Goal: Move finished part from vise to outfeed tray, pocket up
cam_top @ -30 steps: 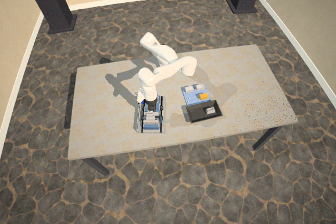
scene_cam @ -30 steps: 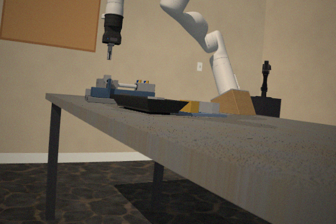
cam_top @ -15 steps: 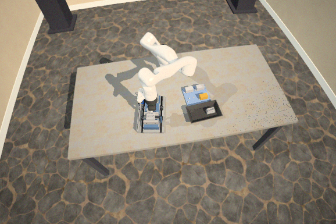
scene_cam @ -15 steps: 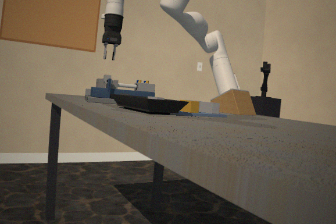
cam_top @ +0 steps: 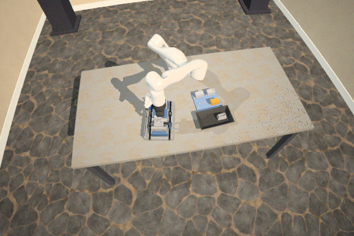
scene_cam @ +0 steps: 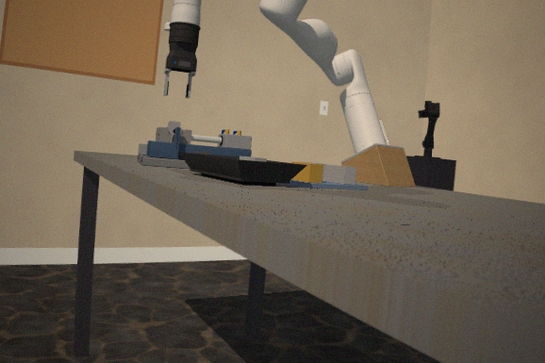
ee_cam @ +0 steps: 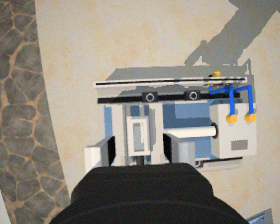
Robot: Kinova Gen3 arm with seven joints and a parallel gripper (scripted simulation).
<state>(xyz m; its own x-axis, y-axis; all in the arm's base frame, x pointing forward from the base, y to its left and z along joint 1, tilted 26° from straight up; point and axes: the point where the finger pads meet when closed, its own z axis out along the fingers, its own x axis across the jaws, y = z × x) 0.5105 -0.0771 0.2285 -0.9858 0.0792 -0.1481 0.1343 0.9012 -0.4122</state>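
Observation:
The blue and grey vise stands near the table's front edge, left of the middle. A light grey part [cam_top: 158, 122] sits between its jaws; it also shows in the wrist view [ee_cam: 139, 131]. My gripper [scene_cam: 178, 84] hangs open and empty well above the vise, fingers pointing straight down. In the wrist view the two fingers stand either side of the grey part, far above it. The dark outfeed tray [cam_top: 214, 117] lies to the right of the vise, and a small grey block [cam_top: 221, 117] rests on its floor.
A blue fixture plate [cam_top: 206, 97] behind the tray carries two grey blocks and an orange block [cam_top: 214, 101]. The arm's tan base [scene_cam: 379, 165] stands at the table's back. Blue air hoses with yellow fittings [ee_cam: 239, 104] stick out at one end of the vise.

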